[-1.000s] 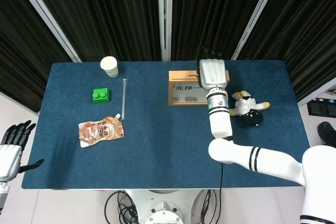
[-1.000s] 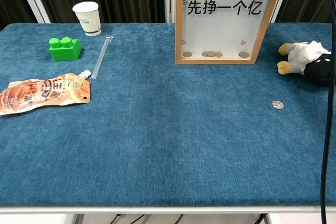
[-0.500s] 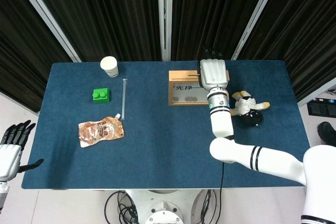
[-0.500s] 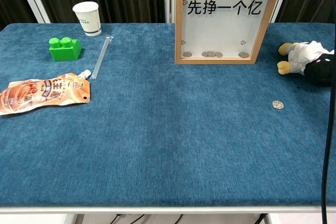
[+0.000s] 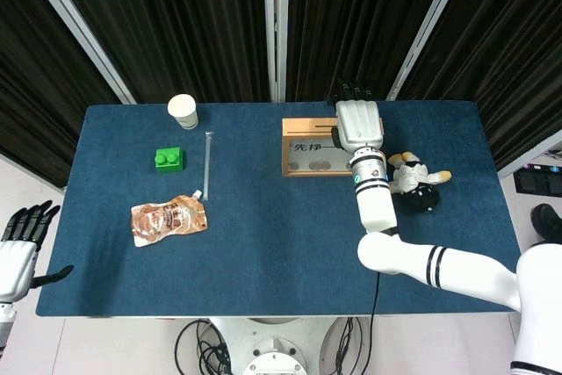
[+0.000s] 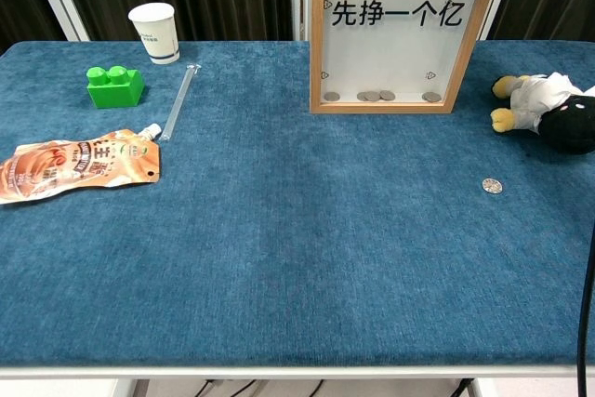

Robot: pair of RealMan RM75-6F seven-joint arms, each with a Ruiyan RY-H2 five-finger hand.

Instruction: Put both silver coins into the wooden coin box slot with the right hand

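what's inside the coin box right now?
Through the clear front of the coin box, several coins lie along the bottom; the rest looks empty. The right hand covers the right part of the top in the head view, so the slot is partly hidden.

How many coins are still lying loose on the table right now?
1. A silver coin lies on the cloth near the right edge, in front of the plush toy. Another could be hidden in the right hand, above the box.
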